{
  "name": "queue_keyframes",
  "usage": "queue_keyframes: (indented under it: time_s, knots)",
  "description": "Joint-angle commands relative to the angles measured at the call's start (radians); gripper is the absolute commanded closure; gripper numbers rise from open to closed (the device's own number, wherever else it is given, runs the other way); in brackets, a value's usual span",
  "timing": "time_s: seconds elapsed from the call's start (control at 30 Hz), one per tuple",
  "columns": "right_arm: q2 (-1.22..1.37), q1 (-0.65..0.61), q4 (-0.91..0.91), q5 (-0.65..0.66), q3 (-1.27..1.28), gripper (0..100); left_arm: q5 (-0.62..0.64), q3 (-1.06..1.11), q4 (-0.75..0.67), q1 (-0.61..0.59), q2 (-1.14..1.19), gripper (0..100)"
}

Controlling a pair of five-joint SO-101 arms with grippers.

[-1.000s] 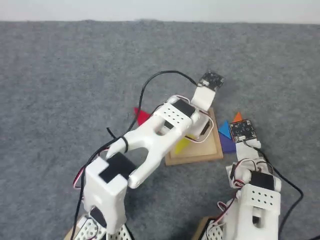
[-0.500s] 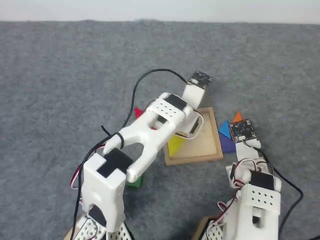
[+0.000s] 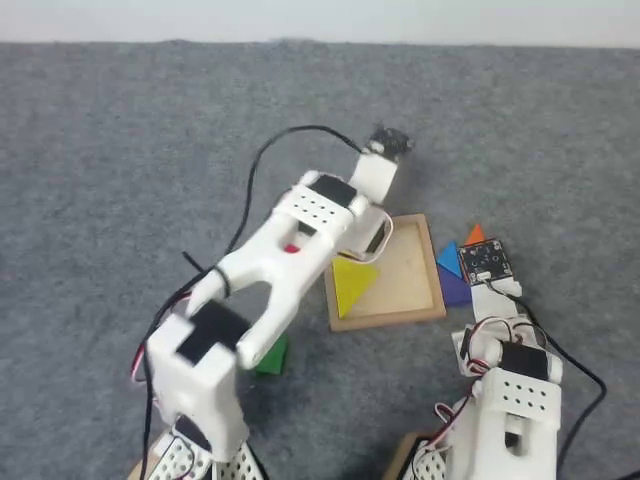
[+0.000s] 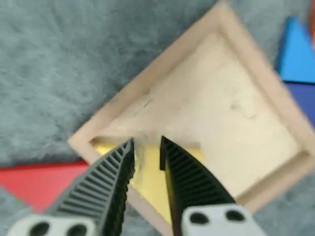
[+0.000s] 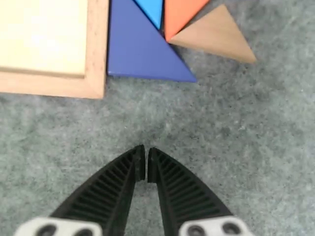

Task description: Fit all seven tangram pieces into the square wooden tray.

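Observation:
The square wooden tray (image 3: 432, 300) lies mid-table with a yellow triangle (image 3: 350, 283) flat in its left part. My left gripper (image 4: 146, 145) hovers over that corner of the tray (image 4: 147, 83), open by a narrow gap, and the yellow triangle (image 4: 147, 184) shows between its fingers, not held. A red piece (image 4: 29, 182) lies just outside the tray. Right of the tray sit a dark blue triangle (image 5: 138, 49), a light blue piece (image 5: 150, 10), an orange piece (image 5: 182, 12) and a tan triangle (image 5: 216, 37). My right gripper (image 5: 145, 153) is shut and empty over bare carpet, short of them.
A green piece (image 3: 270, 356) lies on the grey carpet near the left arm's base. The left arm (image 3: 290, 260) spans the tray's left side. The right arm (image 3: 505, 380) stands at the front right.
The left arm has shifted a little left and back over the tray, uncovering the yellow triangle lying in it and the green piece on the carpet. The right arm has kept still.

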Motion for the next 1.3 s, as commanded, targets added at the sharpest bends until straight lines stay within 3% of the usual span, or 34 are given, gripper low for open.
queue_keyframes:
  time_s: [0.0,0.2,0.5,0.7,1.27]
  knots:
    - [-0.025,0.010,-0.024,-0.011,-0.023,96.7,-0.012,-0.030,0.084,-0.058,-0.221,88]
    - [-0.025,-0.007,-0.024,-0.011,-0.023,96.7,-0.011,0.042,0.103,-0.249,-0.241,85]
    - [-0.025,-0.058,-0.022,-0.011,-0.021,96.8,-0.068,0.165,-0.043,-0.258,-0.080,78]
    - [-0.025,-0.059,-0.022,-0.011,-0.021,96.8,-0.068,0.163,-0.048,-0.250,0.008,78]
    - [-0.025,-0.059,-0.022,-0.011,-0.021,96.9,-0.132,0.160,-0.006,-0.368,0.026,77]
